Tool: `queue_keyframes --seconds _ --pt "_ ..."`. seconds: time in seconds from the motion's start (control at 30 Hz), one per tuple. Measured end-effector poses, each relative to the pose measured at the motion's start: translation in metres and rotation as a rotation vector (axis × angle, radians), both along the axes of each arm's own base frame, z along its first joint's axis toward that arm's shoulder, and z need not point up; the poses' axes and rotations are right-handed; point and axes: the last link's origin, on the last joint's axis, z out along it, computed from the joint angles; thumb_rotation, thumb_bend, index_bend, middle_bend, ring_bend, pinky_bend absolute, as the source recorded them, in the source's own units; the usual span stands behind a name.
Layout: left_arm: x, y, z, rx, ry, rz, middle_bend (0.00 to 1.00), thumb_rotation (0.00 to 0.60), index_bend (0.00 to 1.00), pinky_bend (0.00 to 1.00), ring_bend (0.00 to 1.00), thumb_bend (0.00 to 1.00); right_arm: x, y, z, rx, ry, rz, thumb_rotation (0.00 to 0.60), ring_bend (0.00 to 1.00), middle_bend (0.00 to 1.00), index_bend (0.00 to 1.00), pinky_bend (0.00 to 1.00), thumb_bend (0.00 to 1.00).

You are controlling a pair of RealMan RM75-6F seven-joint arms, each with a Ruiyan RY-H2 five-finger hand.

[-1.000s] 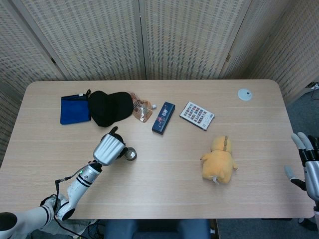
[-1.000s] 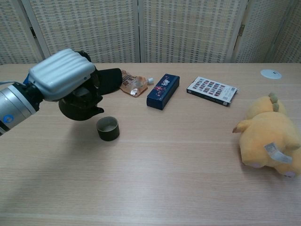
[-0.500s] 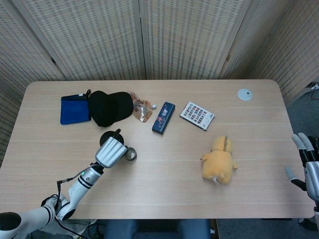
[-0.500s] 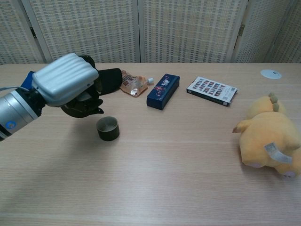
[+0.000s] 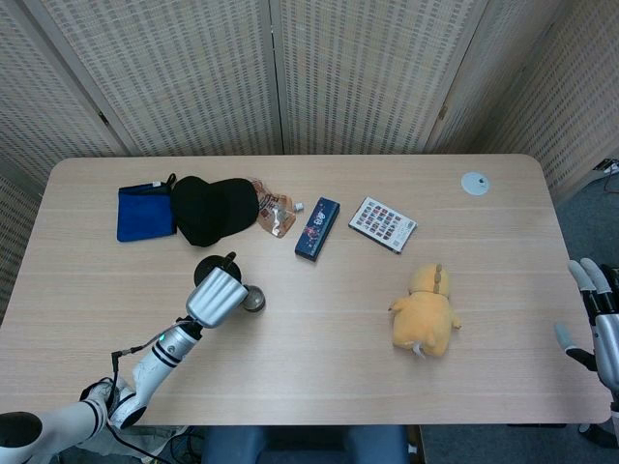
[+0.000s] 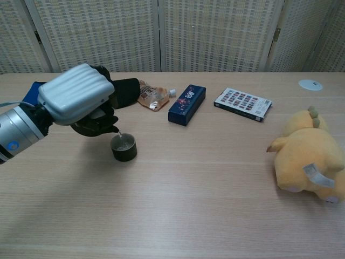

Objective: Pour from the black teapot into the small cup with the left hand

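Note:
My left hand (image 6: 75, 99) grips the black teapot (image 6: 92, 127) and holds it tilted, spout down toward the right. The spout hangs just over the small dark cup (image 6: 124, 148), and a thin pale stream runs from it into the cup, where liquid shows. In the head view the left hand (image 5: 215, 296) covers most of the teapot (image 5: 214, 265), and the cup (image 5: 253, 300) stands right beside it. The handle is hidden inside the hand. My right hand (image 5: 598, 319) hangs past the table's right edge, fingers apart and holding nothing.
Behind the teapot lie a black cap (image 5: 213, 209), a blue pouch (image 5: 145, 213) and a snack packet (image 5: 274, 215). A dark blue box (image 5: 317, 228), a patterned card (image 5: 383, 224), a yellow plush toy (image 5: 426, 309) and a white disc (image 5: 475, 183) sit further right.
The left hand has tipped the teapot further toward the cup. A stream now falls from the spout and liquid shows in the cup. The right hand has barely moved.

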Motion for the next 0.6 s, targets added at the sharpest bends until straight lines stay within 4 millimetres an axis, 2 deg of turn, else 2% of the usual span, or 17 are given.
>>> queue_keyframes --seconds 0.6 --pt "-0.0025 -0.0003 0.0007 0.008 0.016 -0.007 1.00 0.600 1.00 0.30 0.95 0.40 -0.0001 0.0006 0.0002 -0.002 -0.002 0.001 0.600 0.00 0.04 0.00 0.01 0.29"
